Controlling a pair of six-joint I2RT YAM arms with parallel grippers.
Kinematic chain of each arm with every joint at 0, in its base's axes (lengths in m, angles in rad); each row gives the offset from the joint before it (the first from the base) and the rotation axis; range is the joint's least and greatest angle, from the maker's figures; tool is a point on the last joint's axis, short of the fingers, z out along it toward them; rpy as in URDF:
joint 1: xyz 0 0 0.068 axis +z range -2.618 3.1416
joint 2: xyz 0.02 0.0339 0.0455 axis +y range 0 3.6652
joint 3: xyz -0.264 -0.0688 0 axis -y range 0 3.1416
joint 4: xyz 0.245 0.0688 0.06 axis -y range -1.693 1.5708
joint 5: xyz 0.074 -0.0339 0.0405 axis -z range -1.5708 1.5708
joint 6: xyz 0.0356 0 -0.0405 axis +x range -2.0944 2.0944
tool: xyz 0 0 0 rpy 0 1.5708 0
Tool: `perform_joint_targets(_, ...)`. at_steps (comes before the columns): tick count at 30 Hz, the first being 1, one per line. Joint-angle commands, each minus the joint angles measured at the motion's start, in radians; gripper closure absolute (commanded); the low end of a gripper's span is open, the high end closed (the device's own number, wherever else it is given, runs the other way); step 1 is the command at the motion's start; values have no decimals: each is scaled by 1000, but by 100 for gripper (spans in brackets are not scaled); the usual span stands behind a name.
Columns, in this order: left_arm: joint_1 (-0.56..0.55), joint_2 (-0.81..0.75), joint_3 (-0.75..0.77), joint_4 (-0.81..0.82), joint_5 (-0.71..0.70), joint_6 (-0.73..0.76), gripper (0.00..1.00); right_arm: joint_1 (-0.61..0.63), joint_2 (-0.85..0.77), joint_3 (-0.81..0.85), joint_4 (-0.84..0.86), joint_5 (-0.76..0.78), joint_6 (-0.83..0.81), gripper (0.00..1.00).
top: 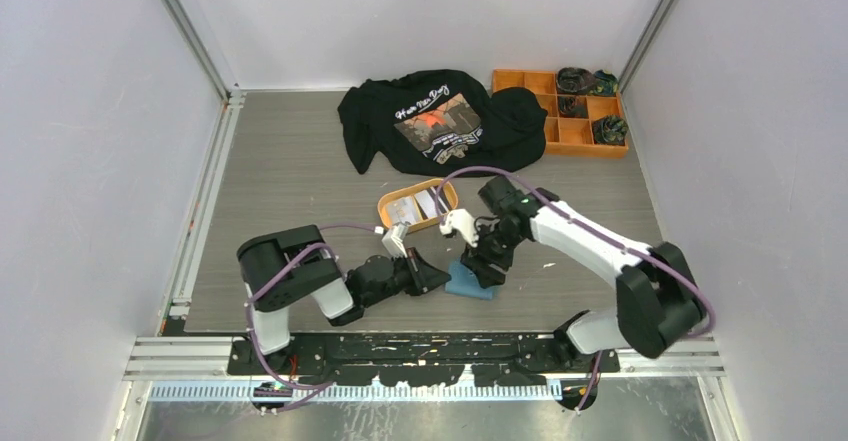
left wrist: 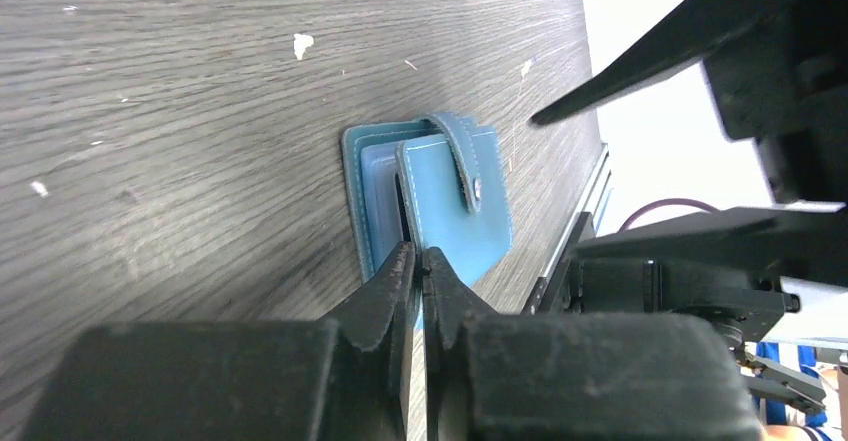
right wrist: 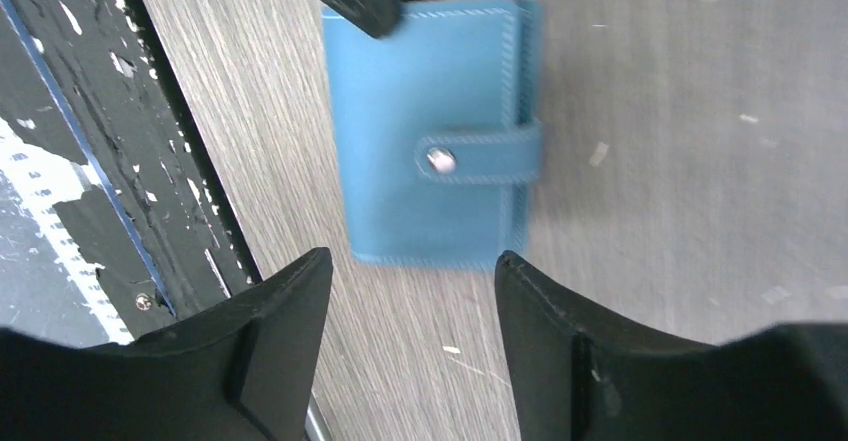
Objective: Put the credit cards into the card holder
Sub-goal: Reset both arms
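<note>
The card holder lies closed and snapped flat on the grey tabletop, close to its near edge. The right end effector hovers nearest, fingers apart, at one short end and in line with its long axis. The left end effector, fingers together, meets the opposite end, perhaps nipping the cover. The credit cards sit in the orange tray, well apart

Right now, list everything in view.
Holder: one, teal, near middle of table.
Cards: several, white and dark, in tray.
Tray: one, orange, oval, behind holder.
T-shirt: one, black, printed, far middle.
Box: one, orange, compartmented, far right.
Dark items: several, in box's right compartments.
Table: one, grey wood grain.
Left gripper: black, shut, at holder's edge.
Right gripper: black, open, over holder.
</note>
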Motion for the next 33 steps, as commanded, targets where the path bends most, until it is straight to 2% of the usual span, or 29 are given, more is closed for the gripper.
perform_joint_targets(1,-4,-129,-45,-18,-52,79,90,-89,-180,69,-55,-100,-43,30)
perform_joint_targets(3,-7,-199,-62,-88,-68,114,84,-137,-264,81,-59,-105,-45,23)
perform_joint_targets(5,-8,-302,-69,-200,-83,154,69,-187,-338,86,-36,-104,-7,16)
perform_joint_targets(8,-25,-520,-49,-486,-142,258,59,-261,-437,82,27,-78,70,1)
perform_joint_targets(11,-55,-800,44,-947,-248,394,52,-312,-500,94,88,-35,199,1)
perform_joint_targets(13,-62,-963,89,-1150,-288,470,47,-325,-532,111,145,38,356,0)
perform_joint_targets(14,-62,-1041,99,-1222,-295,500,40,-333,-549,123,169,73,422,1)
perform_joint_targets(15,-61,-1113,102,-1235,-288,520,27,-343,-567,132,192,83,471,0)
perform_joint_targets(16,-62,-1180,96,-1214,-254,539,19,-348,-591,137,222,94,531,0)
perform_joint_targets(18,-62,-1295,104,-1169,-184,571,6,-348,-613,180,255,85,609,0)
perform_joint_targets(19,-60,-1318,159,-1213,-178,583,3,-349,-598,240,217,66,616,1)
perform_joint_targets(22,-61,-1288,340,-1455,-228,624,2,-350,-588,368,119,-28,598,0)
perform_joint_targets(25,-61,-1202,459,-1586,-234,630,3,-350,-600,426,94,-90,657,0)
perform_joint_targets(29,-62,-1172,505,-1594,-195,629,2,-351,-629,479,79,23,804,1)
perform_joint_targets(33,-61,-1273,468,-1516,-172,635,0,-365,-653,491,81,77,876,0)
